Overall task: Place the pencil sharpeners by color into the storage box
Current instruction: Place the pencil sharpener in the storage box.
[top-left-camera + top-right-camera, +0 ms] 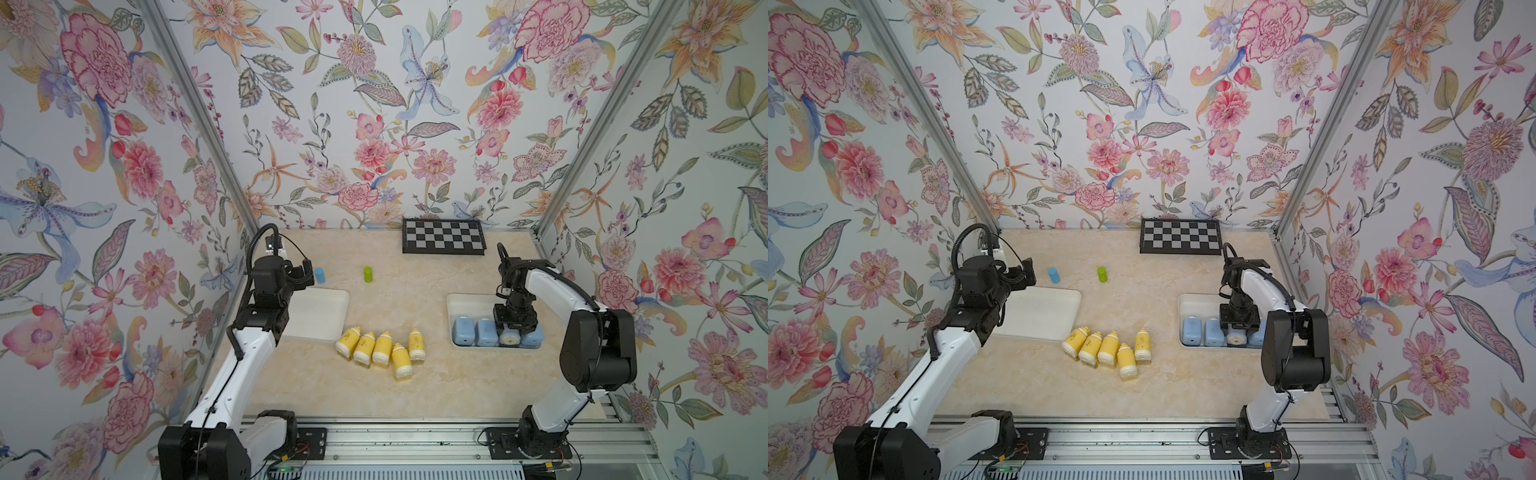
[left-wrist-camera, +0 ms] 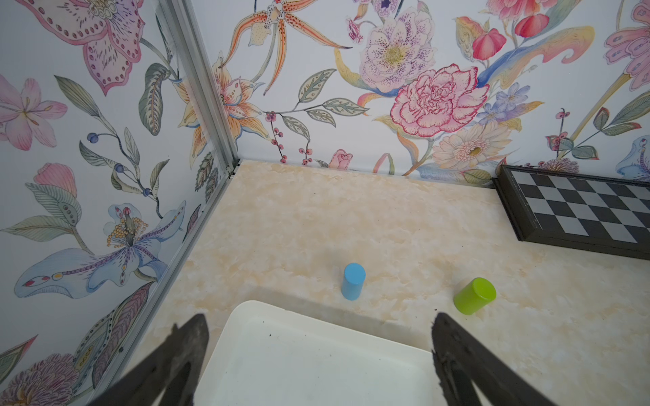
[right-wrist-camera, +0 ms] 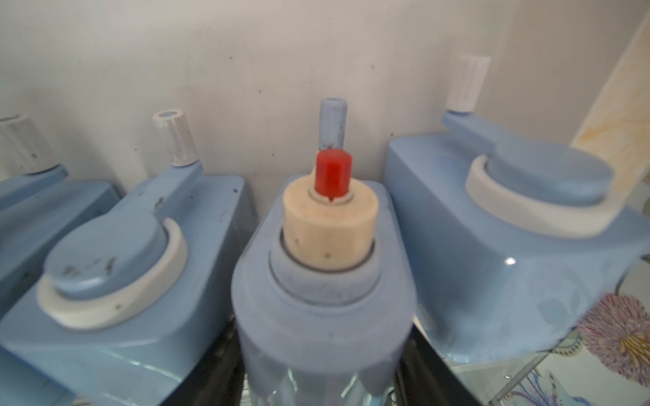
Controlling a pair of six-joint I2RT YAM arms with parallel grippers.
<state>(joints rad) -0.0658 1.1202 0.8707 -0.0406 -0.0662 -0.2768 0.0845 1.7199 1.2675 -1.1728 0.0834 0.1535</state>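
Several yellow pencil sharpeners (image 1: 382,348) (image 1: 1109,348) lie in a row on the table's middle front. The white storage box (image 1: 457,300) (image 1: 1185,301) on the right holds several blue pencil sharpeners (image 1: 462,331) in a row. My right gripper (image 1: 510,333) (image 3: 322,369) points down into it, opening around one blue sharpener (image 3: 323,281), which stands cream cap up between two neighbours (image 3: 116,274). My left gripper (image 1: 306,272) (image 2: 318,323) hangs open with nothing in it over the far edge of a second white box (image 1: 328,307) (image 2: 316,358) on the left.
A small blue cylinder (image 1: 319,275) (image 2: 352,281) and a green cylinder (image 1: 368,274) (image 2: 474,295) stand upright behind the left box. A black checkerboard (image 1: 443,236) (image 2: 580,211) lies against the back wall. Flowered walls close in three sides.
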